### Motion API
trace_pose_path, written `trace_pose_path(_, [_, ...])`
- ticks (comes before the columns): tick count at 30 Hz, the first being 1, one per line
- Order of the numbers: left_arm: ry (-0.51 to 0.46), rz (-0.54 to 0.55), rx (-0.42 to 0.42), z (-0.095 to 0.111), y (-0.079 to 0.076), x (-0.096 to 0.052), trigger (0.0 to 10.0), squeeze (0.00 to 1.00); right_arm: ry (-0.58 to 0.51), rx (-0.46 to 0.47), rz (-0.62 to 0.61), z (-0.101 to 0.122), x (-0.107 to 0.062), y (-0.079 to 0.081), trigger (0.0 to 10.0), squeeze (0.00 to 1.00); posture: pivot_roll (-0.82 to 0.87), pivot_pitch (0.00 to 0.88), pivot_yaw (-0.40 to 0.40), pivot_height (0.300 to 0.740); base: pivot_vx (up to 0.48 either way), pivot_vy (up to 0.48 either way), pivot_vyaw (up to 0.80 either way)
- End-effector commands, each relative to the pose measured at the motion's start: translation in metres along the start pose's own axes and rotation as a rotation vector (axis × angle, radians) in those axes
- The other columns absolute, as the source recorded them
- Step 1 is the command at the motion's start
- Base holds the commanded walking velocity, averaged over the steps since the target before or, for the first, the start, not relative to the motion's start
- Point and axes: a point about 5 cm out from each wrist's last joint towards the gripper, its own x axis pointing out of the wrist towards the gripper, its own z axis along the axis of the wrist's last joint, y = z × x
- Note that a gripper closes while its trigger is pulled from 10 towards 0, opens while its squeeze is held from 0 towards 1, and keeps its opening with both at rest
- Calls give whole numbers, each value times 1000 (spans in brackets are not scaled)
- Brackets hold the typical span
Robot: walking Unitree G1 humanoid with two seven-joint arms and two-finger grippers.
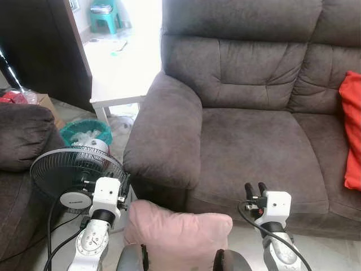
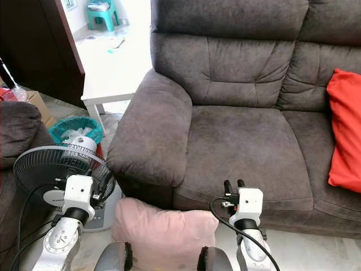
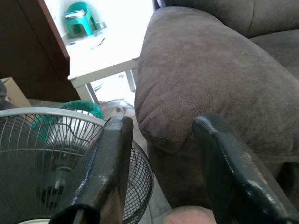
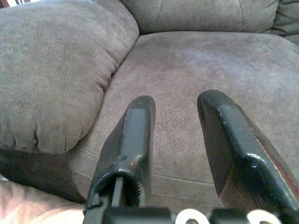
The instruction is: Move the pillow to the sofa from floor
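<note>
Brown suede sofa (image 1: pixel 248 130) ahead, red cushion (image 1: pixel 352 130) at its right end. Electric fan (image 1: pixel 76 175) stands left of the sofa arm, teal basket (image 1: pixel 84 131) and white desk (image 1: pixel 115 90) behind it. Pink pillow (image 1: pixel 177 234) lies on the floor against the sofa base, between and below both arms. Left end effector (image 3: pixel 159 168) open, beside the fan; right end effector (image 4: pixel 175 140) open, at the seat front. No legible writing
</note>
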Motion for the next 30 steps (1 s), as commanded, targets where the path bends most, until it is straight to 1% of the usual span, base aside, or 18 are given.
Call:
trace_pose_path(1, [-4, -10, 7, 0, -1, 1, 10000, 0, 18, -1, -8, -1, 1, -1, 10000, 0, 85, 19, -35, 605, 0, 0, 0])
trace_pose_path(3, [-1, -11, 6, -1, -1, 1, 10000, 0, 20, -3, -8, -2, 1, -2, 10000, 0, 85, 19, -35, 585, 0, 0, 0])
trace_pose_path(11, [0, -8, 0, -1, -2, 1, 10000, 0, 28, -9, -3, -3, 1, -3, 10000, 0, 83, 24, -38, 535, 0, 0, 0])
trace_pose_path(15, [1, -4, -3, -2, -2, 1, 10000, 0, 12, -10, 9, -2, 1, -2, 10000, 0, 84, 27, -38, 535, 0, 0, 0])
trace_pose_path(30, [13, 19, -14, -3, 1, 3, 10000, 0, 17, -8, 32, -3, 2, 1, 10000, 0, 81, 43, -31, 535, 0, 0, 0])
